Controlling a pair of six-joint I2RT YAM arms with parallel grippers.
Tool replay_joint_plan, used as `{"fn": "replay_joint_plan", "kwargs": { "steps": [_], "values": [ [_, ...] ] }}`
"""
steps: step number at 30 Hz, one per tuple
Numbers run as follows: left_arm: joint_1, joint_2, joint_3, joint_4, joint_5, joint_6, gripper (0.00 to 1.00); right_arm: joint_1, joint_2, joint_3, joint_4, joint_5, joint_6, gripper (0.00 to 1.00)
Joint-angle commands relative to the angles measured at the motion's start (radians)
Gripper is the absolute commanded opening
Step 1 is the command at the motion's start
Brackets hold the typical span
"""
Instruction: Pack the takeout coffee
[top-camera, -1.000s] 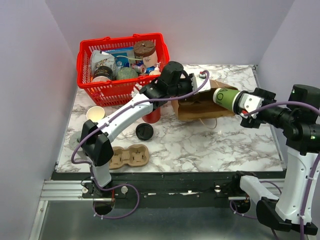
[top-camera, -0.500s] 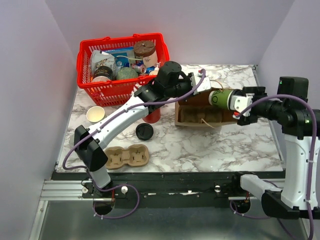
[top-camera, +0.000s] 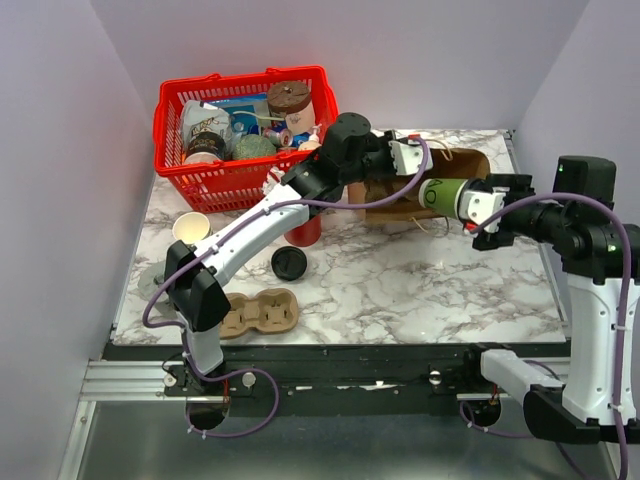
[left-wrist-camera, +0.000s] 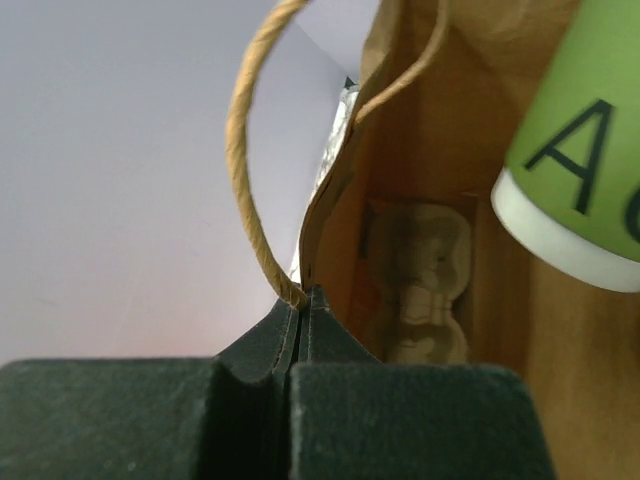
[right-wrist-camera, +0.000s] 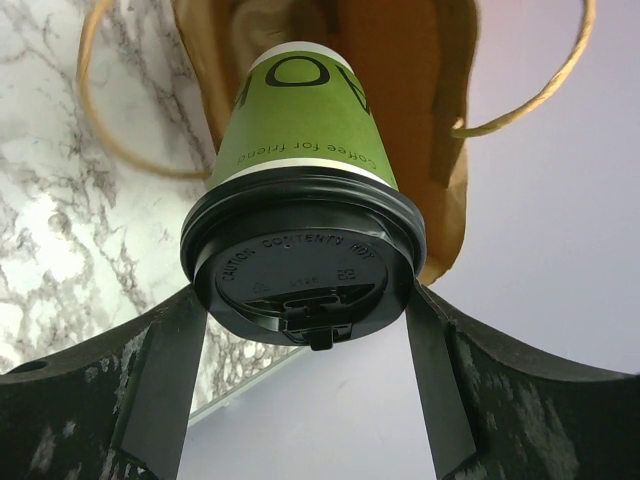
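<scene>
The takeout coffee (top-camera: 438, 194), a green cup with a black lid (right-wrist-camera: 303, 268), lies on its side in my right gripper (top-camera: 468, 205). Its base points into the mouth of the brown paper bag (top-camera: 466, 161). In the right wrist view my right gripper (right-wrist-camera: 305, 297) holds the lid's rim, one finger (right-wrist-camera: 168, 380) on each side. My left gripper (top-camera: 405, 156) is shut on the bag's upper edge by a twine handle (left-wrist-camera: 245, 150) and holds the mouth open. The left wrist view shows the cup's base (left-wrist-camera: 575, 150) at the mouth and a pale cardboard carrier (left-wrist-camera: 425, 280) deep inside the bag.
A red basket (top-camera: 188, 181) full of goods stands at the back left. A red cup (top-camera: 305, 231), a loose black lid (top-camera: 289, 263), a cream cup (top-camera: 190, 228) and a cardboard cup carrier (top-camera: 258, 312) lie on the marble table (top-camera: 420, 290) at the left.
My left gripper has lifted the bag's edge up and to the right, raising the mouth off the table. My right gripper has kept the cup at the mouth.
</scene>
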Motion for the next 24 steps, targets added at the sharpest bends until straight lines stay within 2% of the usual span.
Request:
{"fn": "replay_joint_plan", "kwargs": {
  "steps": [1,6,12,20,24],
  "values": [
    [-0.008,-0.007,-0.055,0.088,-0.002,0.046,0.00,0.028,-0.049,-0.094,0.058,0.044,-0.005,0.01],
    [-0.042,-0.031,-0.170,0.120,-0.003,0.053,0.00,0.043,-0.053,-0.137,0.106,0.078,0.001,0.00],
    [-0.063,-0.059,-0.224,0.128,-0.011,0.028,0.00,0.062,-0.037,-0.135,0.105,0.090,-0.043,0.00],
    [-0.065,-0.068,-0.216,0.139,-0.031,-0.067,0.00,0.180,-0.066,-0.233,0.135,0.202,-0.146,0.01],
    [-0.065,-0.070,-0.195,0.122,-0.028,-0.099,0.00,0.240,-0.072,-0.301,0.235,0.318,-0.149,0.01]
  ]
}}
